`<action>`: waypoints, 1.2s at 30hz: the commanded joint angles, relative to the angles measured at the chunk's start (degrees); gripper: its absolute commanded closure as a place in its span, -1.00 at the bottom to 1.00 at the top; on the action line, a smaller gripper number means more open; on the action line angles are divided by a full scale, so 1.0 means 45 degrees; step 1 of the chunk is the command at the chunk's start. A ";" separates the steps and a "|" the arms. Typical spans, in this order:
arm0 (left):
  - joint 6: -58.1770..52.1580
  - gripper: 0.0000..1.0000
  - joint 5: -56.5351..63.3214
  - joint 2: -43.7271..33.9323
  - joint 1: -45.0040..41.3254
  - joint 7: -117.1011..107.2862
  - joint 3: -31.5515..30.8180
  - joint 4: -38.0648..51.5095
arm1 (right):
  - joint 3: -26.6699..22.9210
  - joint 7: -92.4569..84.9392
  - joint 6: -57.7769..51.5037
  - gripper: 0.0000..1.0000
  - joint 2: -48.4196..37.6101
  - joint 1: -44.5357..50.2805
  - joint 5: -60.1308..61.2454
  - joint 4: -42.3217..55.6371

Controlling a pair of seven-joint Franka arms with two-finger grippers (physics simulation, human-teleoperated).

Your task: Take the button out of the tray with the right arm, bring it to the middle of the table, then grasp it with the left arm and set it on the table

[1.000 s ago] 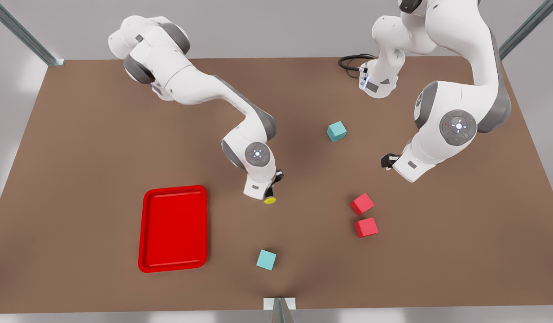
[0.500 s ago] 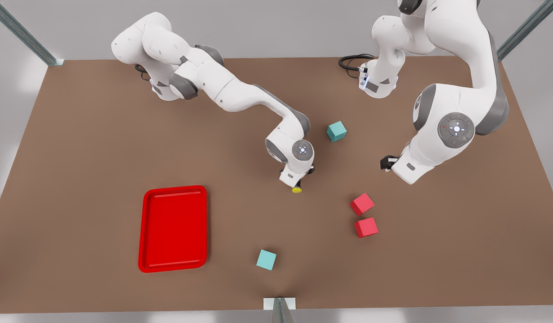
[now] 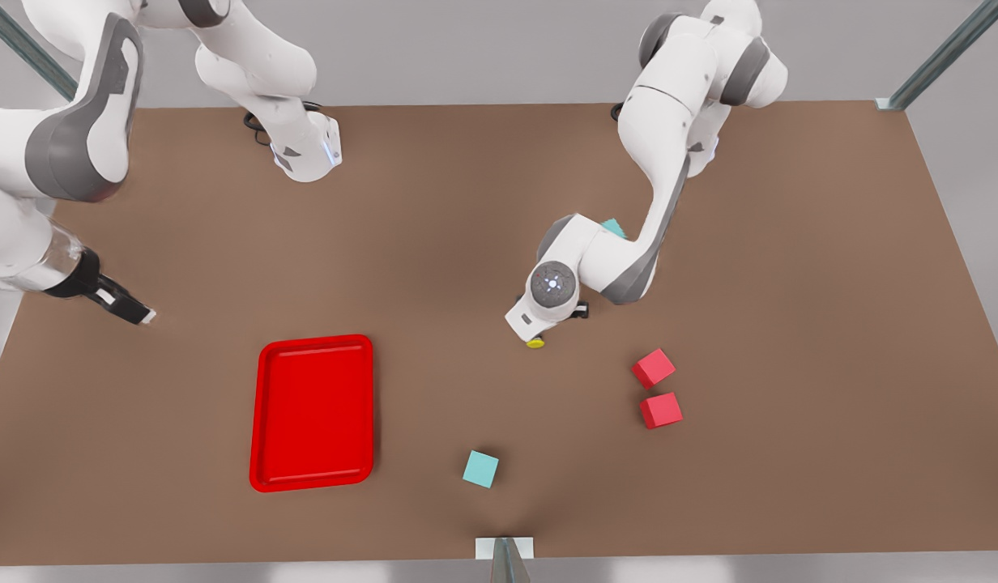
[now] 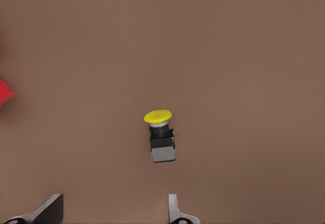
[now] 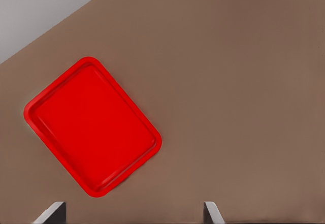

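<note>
1. The right arm's slim black gripper with white-marked fingers [image 3: 134,311] hangs above the brown matte tabletop [image 3: 434,202] at the front view's far left, about ten o'clock from the tray. In the right wrist view its two fingertips [image 5: 51,213] stand wide apart with nothing between them.
2. The flat bright red rectangular tray with rounded corners and a low rim [image 3: 260,405] lies at about eight o'clock from the table's middle, nothing in it; the right wrist view looks down on it [image 5: 30,115].
3. A teal cube [image 3: 480,469] sits near the front edge, at about four o'clock from the tray.
4. The tiny dark grey boxy button with a round yellow cap [image 3: 535,342] lies near the table's middle, well apart from the tray, at one o'clock from that cube.
5. The left arm's black claw-like gripper [image 3: 539,332] is just above the button. In the left wrist view its fingertips [image 4: 51,210] are spread wide, the button [image 4: 161,140] lies on its side beyond them, and they hold nothing.
6. A second teal cube [image 3: 613,227] peeks out behind the left arm's forearm.
7. Two red cubes [image 3: 655,387] sit close together at about four o'clock from the button.
</note>
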 commanded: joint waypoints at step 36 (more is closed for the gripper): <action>0.8695 -0.03 -0.0166 0.0660 -0.0594 -0.1426 -0.0100 -0.4077 | -0.0016 -0.6296 -0.1417 -1.00 0.0563 -0.0051 -0.0109 -0.0089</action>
